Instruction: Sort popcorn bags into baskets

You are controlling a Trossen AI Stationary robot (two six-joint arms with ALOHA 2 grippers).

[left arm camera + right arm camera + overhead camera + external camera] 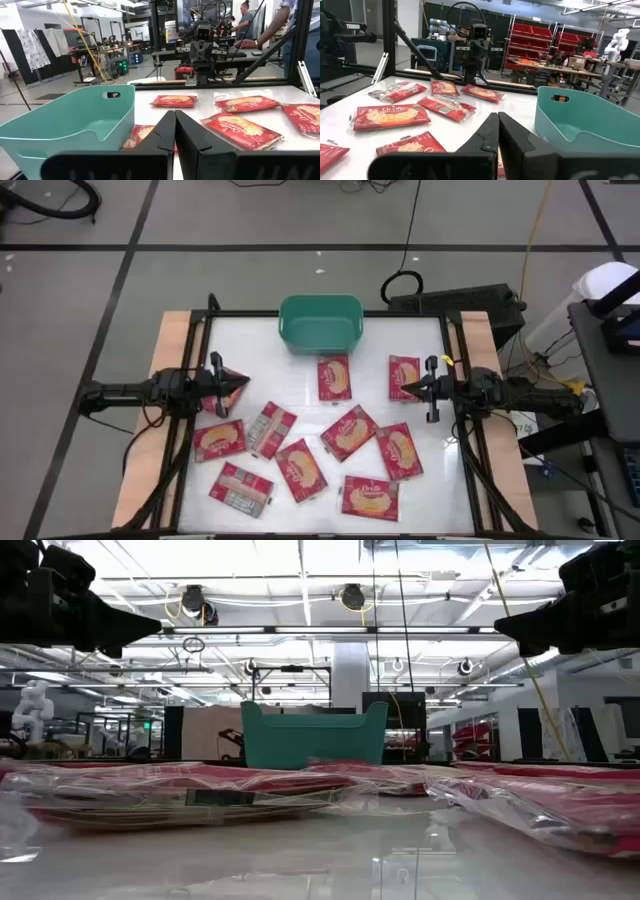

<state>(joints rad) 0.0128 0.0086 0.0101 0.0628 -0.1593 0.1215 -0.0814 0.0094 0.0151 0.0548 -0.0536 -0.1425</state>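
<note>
A: Where is the basket [320, 322]?

B: The teal tub stands at the far middle of the white table [250, 350], upright. From above its inside looks bare; no packet shows in it.

A: And the popcorn bags?

B: I count about 10 red packets lying flat on the table, all outside the basket. 1 packet [334, 377] lies just in front of the tub, and another [404, 377] lies to its right, close to the right arm. A loose group fills the near half: 1 packet [348, 431] in the middle, 1 [399, 450] to its right, 1 [301, 469] to its left, and 1 [371, 497] at the near edge. On the left, 1 [220, 440] lies beside a packet [270, 428] showing its grey-white back, and another grey-backed packet [240, 489] sits near the front left corner.

A: What are the arms doing?

B: The left gripper [243, 383] hangs above the left edge of the table, pointing inward, with its fingers [165, 132] pressed together and nothing between them. The right gripper [398, 388] hangs opposite at the right edge, above the edge of the packet there, fingers [490, 131] likewise together and holding nothing. In the low view both sit well above the tabletop.

A: Anyone nearby?

B: A person [246, 17] stands in the room beyond the table, seen past the left arm's fingers.
</note>
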